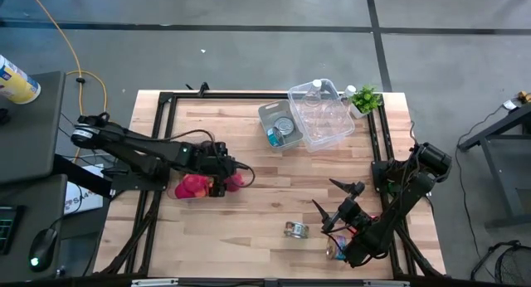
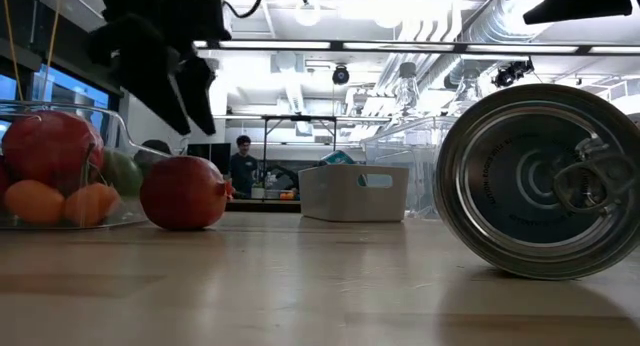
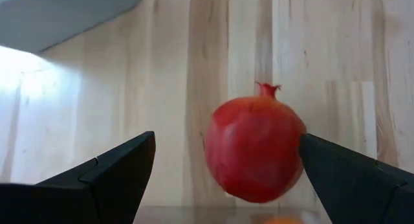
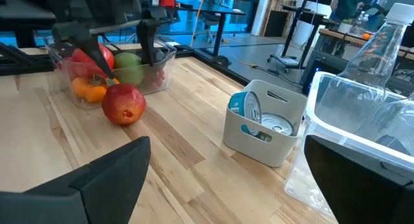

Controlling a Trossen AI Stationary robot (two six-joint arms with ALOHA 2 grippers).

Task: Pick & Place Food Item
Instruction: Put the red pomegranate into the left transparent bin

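high view has the left gripper (image 1: 237, 178) over a pomegranate (image 1: 236, 182) lying on the table (image 1: 249, 229) just beside a clear fruit tray (image 1: 192, 187); its fingers (image 3: 107, 175) are spread wide to either side of the fruit, gripping nothing, and whether the one nearer it touches the skin i can't tell. the right gripper (image 1: 336, 201) waits near the table's right edge, fingers wide apart and empty, with two cans (image 1: 295, 230) lying on their sides near it. a grey bin (image 1: 280, 127) with cans sits next to a clear tub (image 1: 322, 113) at the far side.
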